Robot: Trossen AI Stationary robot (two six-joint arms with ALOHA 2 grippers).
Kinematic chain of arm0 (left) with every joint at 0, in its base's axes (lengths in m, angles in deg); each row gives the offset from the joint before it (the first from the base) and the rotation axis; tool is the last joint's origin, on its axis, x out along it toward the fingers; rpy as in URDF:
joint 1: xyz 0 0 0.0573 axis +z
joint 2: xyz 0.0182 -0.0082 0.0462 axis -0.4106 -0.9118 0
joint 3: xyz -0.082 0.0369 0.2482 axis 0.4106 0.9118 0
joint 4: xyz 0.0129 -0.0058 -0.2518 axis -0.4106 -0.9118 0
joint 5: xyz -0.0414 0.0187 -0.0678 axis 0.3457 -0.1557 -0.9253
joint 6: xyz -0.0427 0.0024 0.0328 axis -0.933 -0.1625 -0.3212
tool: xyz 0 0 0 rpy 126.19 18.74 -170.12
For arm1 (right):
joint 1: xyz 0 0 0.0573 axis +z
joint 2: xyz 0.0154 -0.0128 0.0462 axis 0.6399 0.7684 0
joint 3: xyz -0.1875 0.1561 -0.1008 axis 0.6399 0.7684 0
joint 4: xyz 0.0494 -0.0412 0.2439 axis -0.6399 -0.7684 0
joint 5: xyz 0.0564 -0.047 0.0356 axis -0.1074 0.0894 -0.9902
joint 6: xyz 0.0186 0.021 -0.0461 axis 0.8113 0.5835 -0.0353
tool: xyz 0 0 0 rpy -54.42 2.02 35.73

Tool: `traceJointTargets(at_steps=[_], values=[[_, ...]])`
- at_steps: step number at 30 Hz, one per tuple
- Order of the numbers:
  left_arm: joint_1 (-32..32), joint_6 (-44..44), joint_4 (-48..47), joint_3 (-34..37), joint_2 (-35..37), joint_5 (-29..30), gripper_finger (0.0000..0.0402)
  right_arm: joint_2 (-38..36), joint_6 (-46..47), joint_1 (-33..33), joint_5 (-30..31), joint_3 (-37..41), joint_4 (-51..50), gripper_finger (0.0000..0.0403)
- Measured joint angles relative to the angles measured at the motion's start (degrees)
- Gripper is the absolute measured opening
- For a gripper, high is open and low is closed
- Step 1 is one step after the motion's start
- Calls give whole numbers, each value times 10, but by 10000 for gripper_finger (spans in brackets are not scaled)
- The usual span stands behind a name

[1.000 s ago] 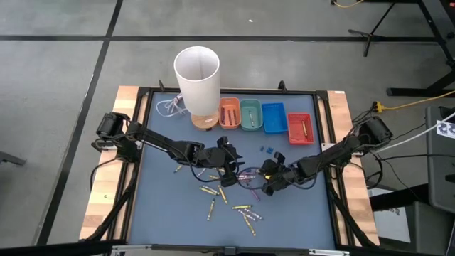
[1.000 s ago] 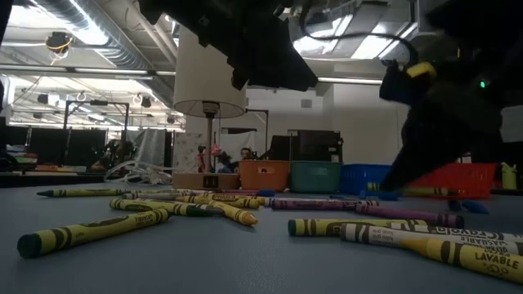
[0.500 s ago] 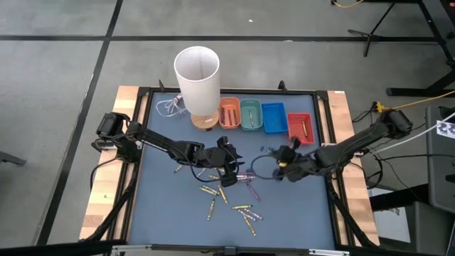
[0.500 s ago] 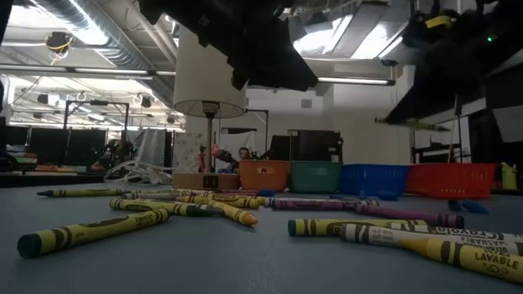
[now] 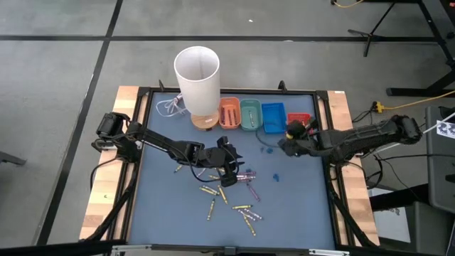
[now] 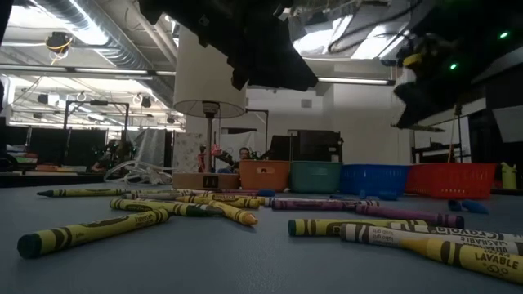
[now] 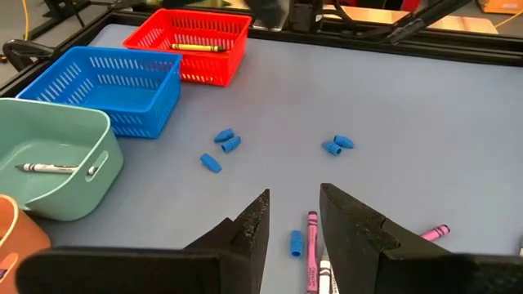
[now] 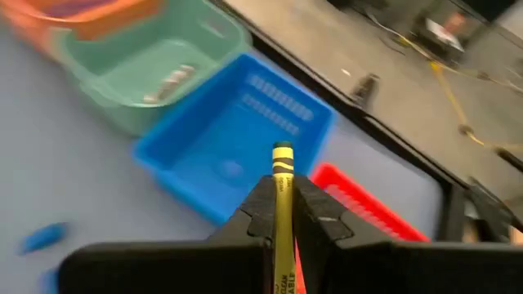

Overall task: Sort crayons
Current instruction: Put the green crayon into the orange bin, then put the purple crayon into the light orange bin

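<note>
Several yellow and purple crayons (image 5: 231,192) lie loose on the blue-grey mat, near the middle; they also show in the low view (image 6: 204,202). My left gripper (image 5: 231,160) hangs open just above the pile's far part, and a purple crayon (image 7: 312,245) lies below the gap between its fingers (image 7: 290,229). My right gripper (image 5: 286,142) is in the air near the blue tray (image 5: 273,118) and the red tray (image 5: 298,122), shut on a yellow crayon (image 8: 282,192). My right gripper pinches the yellow crayon between its two fingers, which close on the crayon's shaft (image 8: 283,214) from both sides. The crayon lies along the fingers, and its tip end (image 8: 282,153) sticks out ahead of them. It is lifted clear of the table and about level in the low view (image 6: 417,126).
An orange tray (image 5: 229,114) and a green tray (image 5: 250,115) stand in the row at the far edge, next to a white lamp (image 5: 197,78). The red tray holds a yellow crayon (image 7: 196,47), the green one a pale crayon (image 7: 49,167). Small blue bits (image 7: 221,140) lie scattered on the mat.
My right gripper has risen from the pile with the yellow crayon and gone toward the table's far right, toward the blue and red trays. The crayon is lifted clear of the mat. My left gripper has kept still.
</note>
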Motion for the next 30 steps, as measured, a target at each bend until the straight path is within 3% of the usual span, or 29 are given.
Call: traceJointTargets(at_steps=[9,15,20,30], values=[[0,0,0,0,0,0,94,0,0,-114,-13,0,-11,24],[0,0,0,0,0,0,94,0,0,-152,-73,0,-12,24],[0,0,0,0,0,0,94,0,0,-167,-86,0,-12,28],[0,0,0,0,0,0,94,0,-1,-170,-84,0,-12,125]])
